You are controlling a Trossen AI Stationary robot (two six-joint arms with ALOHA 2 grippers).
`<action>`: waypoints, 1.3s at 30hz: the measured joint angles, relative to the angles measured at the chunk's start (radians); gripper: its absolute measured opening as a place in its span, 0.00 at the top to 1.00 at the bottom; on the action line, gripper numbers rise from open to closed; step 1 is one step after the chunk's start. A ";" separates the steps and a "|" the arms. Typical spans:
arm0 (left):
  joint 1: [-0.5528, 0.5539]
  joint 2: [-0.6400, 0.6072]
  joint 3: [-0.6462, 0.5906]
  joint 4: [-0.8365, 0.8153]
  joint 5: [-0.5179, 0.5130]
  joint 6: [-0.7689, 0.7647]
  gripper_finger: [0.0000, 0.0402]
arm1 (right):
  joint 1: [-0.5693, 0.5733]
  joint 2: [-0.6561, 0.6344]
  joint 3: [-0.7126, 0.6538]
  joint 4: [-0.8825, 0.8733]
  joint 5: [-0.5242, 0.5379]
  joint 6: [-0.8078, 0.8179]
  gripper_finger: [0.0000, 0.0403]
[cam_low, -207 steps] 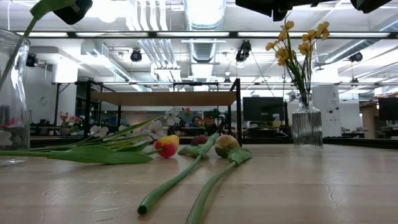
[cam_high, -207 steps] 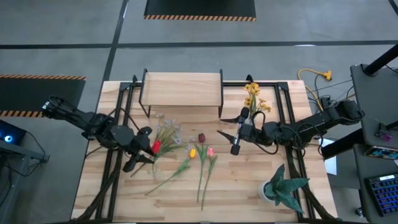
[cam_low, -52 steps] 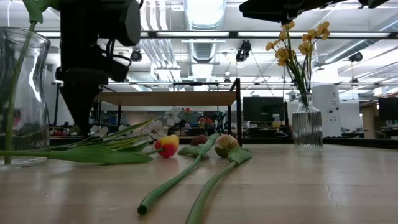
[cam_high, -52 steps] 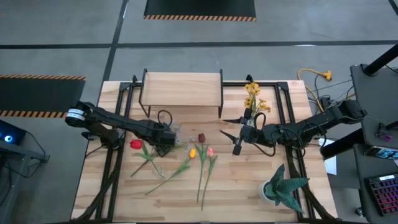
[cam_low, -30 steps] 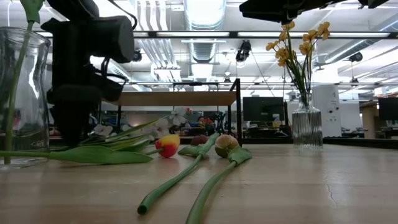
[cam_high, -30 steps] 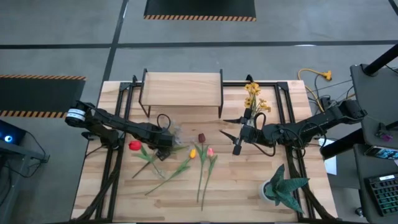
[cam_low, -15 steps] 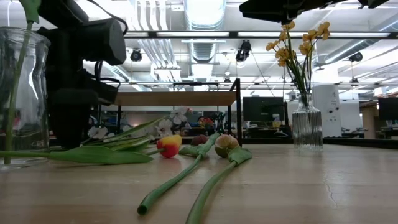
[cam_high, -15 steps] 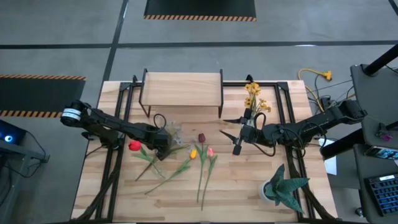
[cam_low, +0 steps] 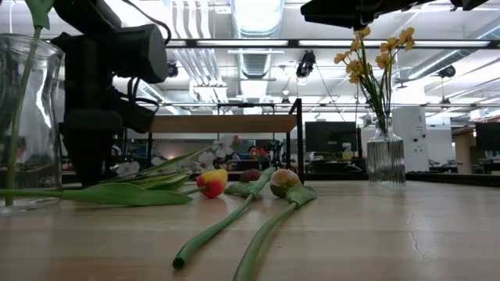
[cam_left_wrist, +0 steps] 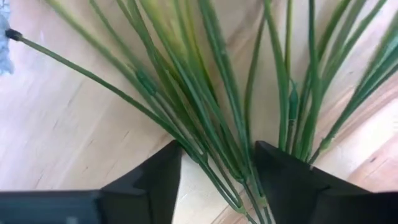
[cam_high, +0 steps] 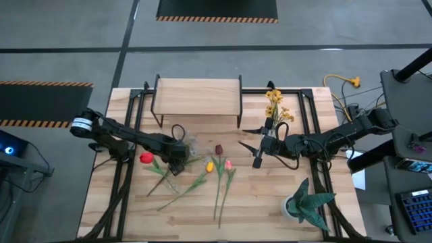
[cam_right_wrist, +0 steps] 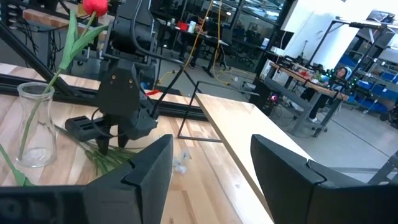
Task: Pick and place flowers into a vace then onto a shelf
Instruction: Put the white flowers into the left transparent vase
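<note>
My left gripper (cam_high: 177, 157) points down over the green stems (cam_left_wrist: 211, 106) of the spray of small pale blossoms (cam_high: 189, 143), which lies on the table. Its fingers stand open on either side of the stem bundle. A red tulip (cam_high: 147, 158) stands in a clear glass vase (cam_low: 23, 117) at the left. The yellow-bloomed bunch (cam_high: 273, 101) stands in a ribbed vase (cam_low: 385, 160). Maroon (cam_high: 219, 149), yellow (cam_high: 209, 165) and pink (cam_high: 228, 164) tulips lie mid-table. The shelf (cam_high: 197, 96) stands at the far edge. My right gripper (cam_high: 244, 138) hangs level and open, holding nothing. My left gripper comes from above with its fingers across the spray's stems (cam_left_wrist: 245, 168), which run between the two fingers (cam_left_wrist: 283, 180) down to the table. The stems lie flat on the wood. Whether the fingers touch them, I cannot tell.
A green spiky potted plant (cam_high: 307, 202) stands at the near right corner. Black frame rails (cam_high: 128, 128) run along both sides of the table. The near middle of the table (cam_high: 256, 216) shows bare wood.
</note>
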 joint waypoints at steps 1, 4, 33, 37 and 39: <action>0.000 0.000 0.003 0.000 0.001 0.003 0.59 | 0.000 0.000 0.000 0.000 0.000 0.000 0.49; 0.000 0.001 0.007 0.007 0.000 0.002 0.68 | 0.000 0.000 0.000 0.000 0.000 -0.001 0.49; 0.001 -0.001 0.318 -0.217 0.012 0.188 1.00 | 0.000 0.000 0.000 0.000 0.000 -0.001 0.49; 0.001 -0.002 0.414 -0.263 -0.006 0.222 1.00 | 0.000 0.000 0.000 0.000 0.000 -0.001 0.49; 0.001 -0.002 0.459 -0.265 -0.018 0.242 1.00 | 0.000 0.000 0.000 0.000 0.000 -0.001 0.49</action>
